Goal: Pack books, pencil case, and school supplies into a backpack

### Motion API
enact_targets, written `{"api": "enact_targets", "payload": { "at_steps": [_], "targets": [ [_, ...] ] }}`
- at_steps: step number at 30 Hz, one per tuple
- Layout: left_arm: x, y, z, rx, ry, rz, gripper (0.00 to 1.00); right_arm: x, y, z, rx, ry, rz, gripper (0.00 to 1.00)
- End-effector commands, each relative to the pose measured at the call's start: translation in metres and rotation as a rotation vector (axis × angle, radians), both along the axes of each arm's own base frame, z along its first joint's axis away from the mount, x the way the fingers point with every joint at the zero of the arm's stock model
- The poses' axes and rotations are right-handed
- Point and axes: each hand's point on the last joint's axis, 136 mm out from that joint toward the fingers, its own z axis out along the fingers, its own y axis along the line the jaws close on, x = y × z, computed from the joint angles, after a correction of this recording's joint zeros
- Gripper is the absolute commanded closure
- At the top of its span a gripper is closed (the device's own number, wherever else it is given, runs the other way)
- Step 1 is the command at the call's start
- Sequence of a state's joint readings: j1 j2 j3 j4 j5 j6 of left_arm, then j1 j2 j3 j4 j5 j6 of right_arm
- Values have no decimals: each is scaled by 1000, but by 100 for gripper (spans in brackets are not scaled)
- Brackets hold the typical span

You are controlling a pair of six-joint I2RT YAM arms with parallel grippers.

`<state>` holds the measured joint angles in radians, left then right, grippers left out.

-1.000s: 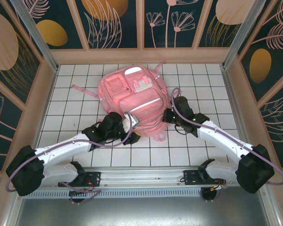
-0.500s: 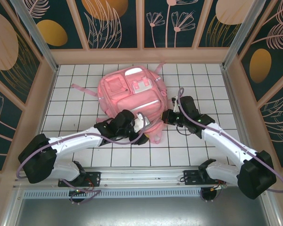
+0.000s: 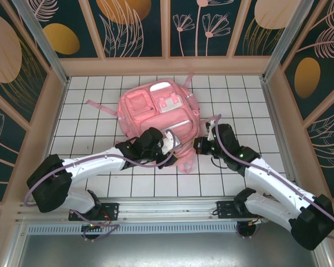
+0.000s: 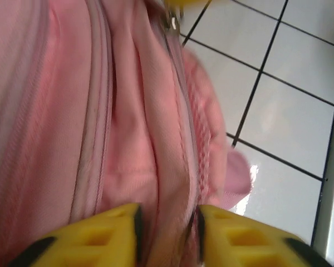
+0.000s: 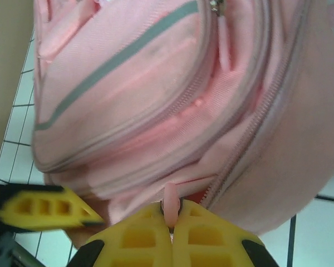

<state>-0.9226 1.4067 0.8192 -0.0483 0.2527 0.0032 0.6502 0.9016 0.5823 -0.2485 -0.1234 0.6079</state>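
The pink backpack [image 3: 153,108] lies front-up in the middle of the white tiled table. My left gripper [image 3: 175,143] is at its near edge, and in the left wrist view [image 4: 168,222] it is partly open around a fold of the backpack's fabric [image 4: 122,139] beside a zipper line. My right gripper [image 3: 197,147] sits at the backpack's near right corner. In the right wrist view [image 5: 171,214] it is shut on a pink zipper pull [image 5: 170,197], with the backpack [image 5: 156,83] above it and a short open stretch of zipper beside it. The books, pencil case and school supplies are out of view.
A pink strap [image 3: 94,105] trails from the backpack toward the left. Patterned walls enclose the table [image 3: 89,172] on three sides. A metal rail [image 3: 167,208] carrying the arm bases runs along the near edge. One yellow finger of the left gripper [image 5: 39,208] shows low left in the right wrist view.
My left gripper has slid right along the backpack's near edge. My right gripper has drawn back toward the near side with the zipper pull. The backpack's near edge has shifted slightly.
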Motion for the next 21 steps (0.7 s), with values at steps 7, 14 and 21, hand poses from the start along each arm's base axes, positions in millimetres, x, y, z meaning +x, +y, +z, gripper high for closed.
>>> {"api": "enact_targets", "payload": {
  "at_steps": [7,14,21],
  "targets": [
    [88,-28,50,13,-5,374,32,-20,-28,-57,215,96,-233,100],
    [112,-63,-4,269,100,414,26,-21,-31,-71,236,120,-249,100],
    [108,-68,-37,446,55,400,11,-18,-35,-74,232,115,-261,100]
  ]
}}
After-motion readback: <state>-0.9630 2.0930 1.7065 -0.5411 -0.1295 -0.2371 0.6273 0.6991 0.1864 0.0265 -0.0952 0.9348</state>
